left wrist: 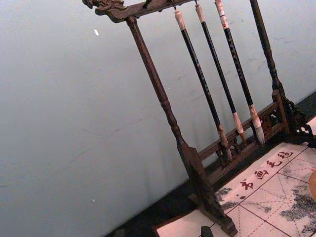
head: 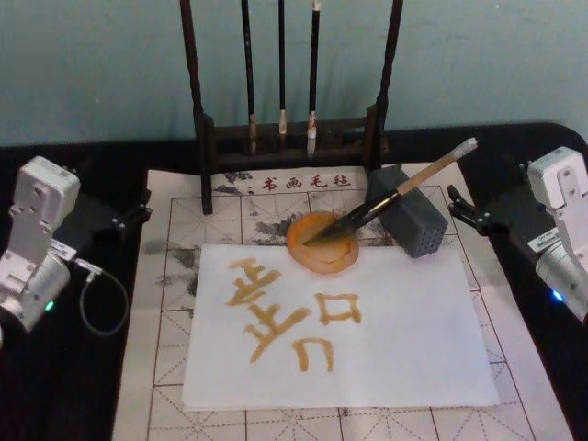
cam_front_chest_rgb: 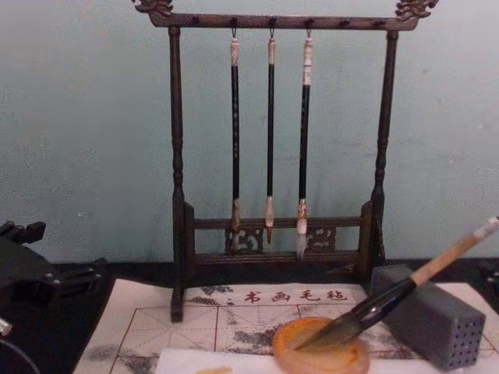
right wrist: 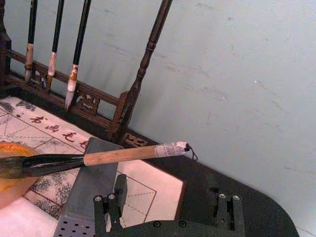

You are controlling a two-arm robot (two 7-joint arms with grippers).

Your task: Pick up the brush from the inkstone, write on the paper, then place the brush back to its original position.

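Observation:
The brush (head: 395,193) lies at a slant, its dark bristle tip in the round orange inkstone (head: 322,246) and its tan handle propped on a grey block (head: 412,223). The white paper (head: 395,340) in front carries amber brush strokes. My right gripper (head: 457,208) hovers open at the mat's right edge, just right of the block, apart from the brush. From the right wrist, the brush (right wrist: 123,155) crosses ahead of the open right gripper (right wrist: 168,206), with the inkstone (right wrist: 11,190) at the edge. My left gripper (head: 143,206) sits open at the mat's left edge, holding nothing.
A dark wooden brush stand (head: 207,138) with three thin hanging brushes (cam_front_chest_rgb: 270,132) rises at the back of the mat. A gridded felt mat (head: 165,367) lies under the paper. A cable loop (head: 92,299) hangs by the left arm.

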